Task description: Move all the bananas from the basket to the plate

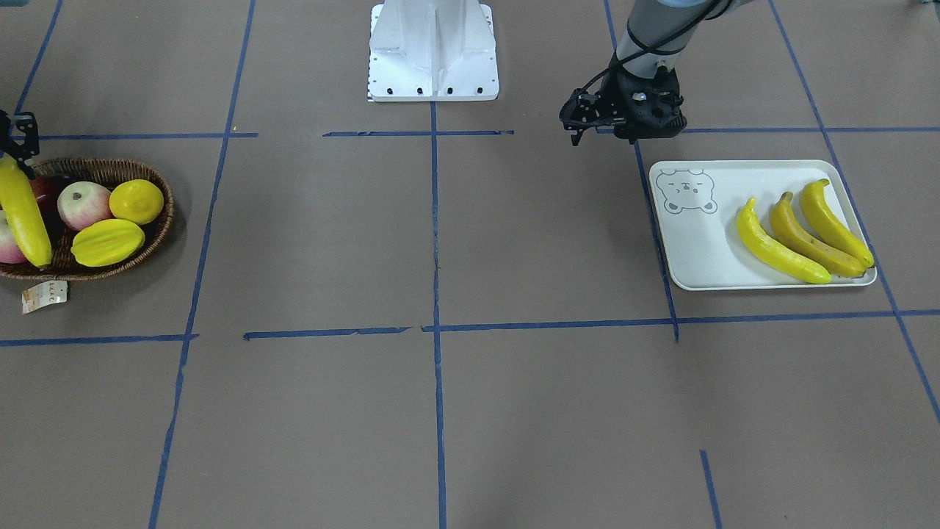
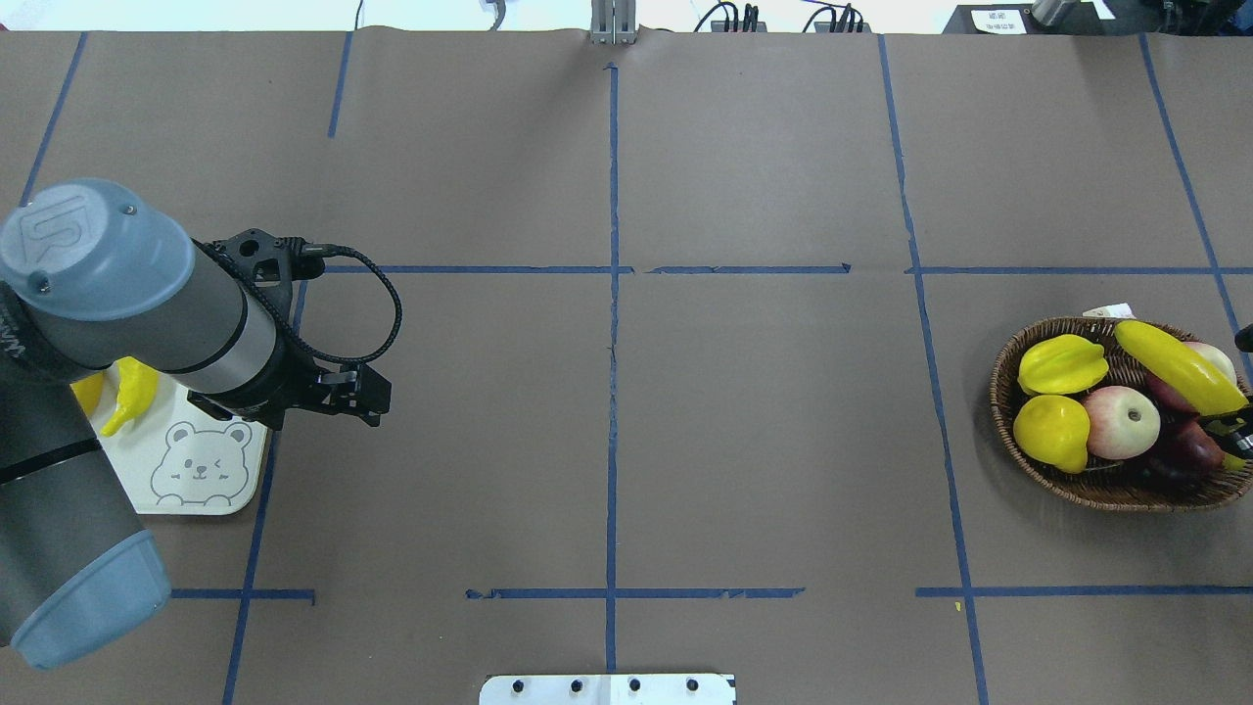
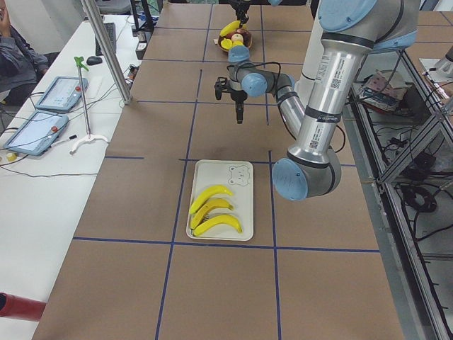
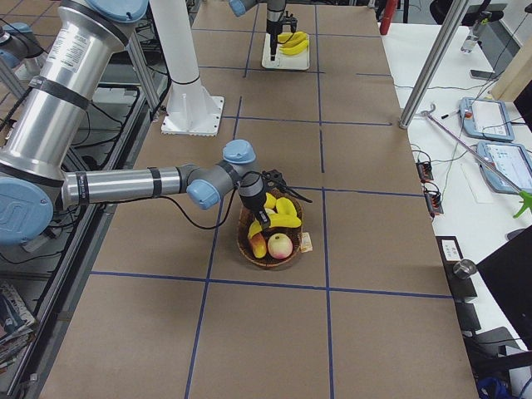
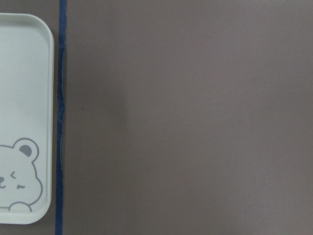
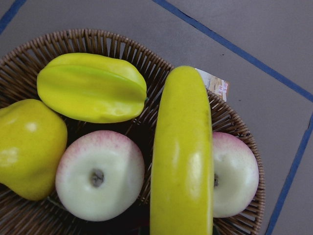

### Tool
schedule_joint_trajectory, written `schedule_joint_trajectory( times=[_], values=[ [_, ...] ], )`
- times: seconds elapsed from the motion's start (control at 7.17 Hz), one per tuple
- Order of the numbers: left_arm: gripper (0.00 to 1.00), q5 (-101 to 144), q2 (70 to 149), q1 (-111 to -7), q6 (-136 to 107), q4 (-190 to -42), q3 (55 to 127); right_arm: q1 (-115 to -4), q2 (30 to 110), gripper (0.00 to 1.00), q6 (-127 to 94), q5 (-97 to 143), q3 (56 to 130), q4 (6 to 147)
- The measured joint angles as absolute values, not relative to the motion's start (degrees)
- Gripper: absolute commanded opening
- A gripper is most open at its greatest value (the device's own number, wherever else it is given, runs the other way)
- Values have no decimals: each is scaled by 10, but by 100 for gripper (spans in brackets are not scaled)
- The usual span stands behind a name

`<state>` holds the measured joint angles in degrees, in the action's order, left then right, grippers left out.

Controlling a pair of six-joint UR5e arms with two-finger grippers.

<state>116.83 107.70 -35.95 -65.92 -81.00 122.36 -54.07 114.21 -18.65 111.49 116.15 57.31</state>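
A brown bench [image 1: 514,411] marked with blue tape lines [image 1: 435,220] was seen, with the robot's white base [image 1: 433,51] at one edge. Three bananas [image 1: 811,239] were already laid side by side on the plate [image 1: 694,257]. The plate was found lower than the left jaws and off to one side, its bear-face end nearest them. The left jaws, at the tip of the left arm [image 1: 646,44], were held apart over the bare bench, and nothing was held between them.

The fourth banana [image 6: 181,156] was held between the right jaws, just over the basket. It was held up over the apples [image 6: 100,176], with the starfruit [image 6: 90,88] and the lemon [image 6: 29,147] off to one side. The right jaws were placed at one end of it, and they were closed on it.

The step in hand was judged to be the picking up of this last banana. A hold had already been taken. Then the banana would have to be lifted clear of the other fruit and the basket's rim. After that it would have to be carried across the bench to the plate, which was well apart, and set down by the bear face, where room was left.
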Motion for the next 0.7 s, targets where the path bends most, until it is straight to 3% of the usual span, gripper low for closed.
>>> schedule_joint_trajectory(
  times=[0.7],
  values=[
    [100,1168,1078,-359,-658,-811,1223,-549,1082,22,-231,1143,1165,573]
  ],
)
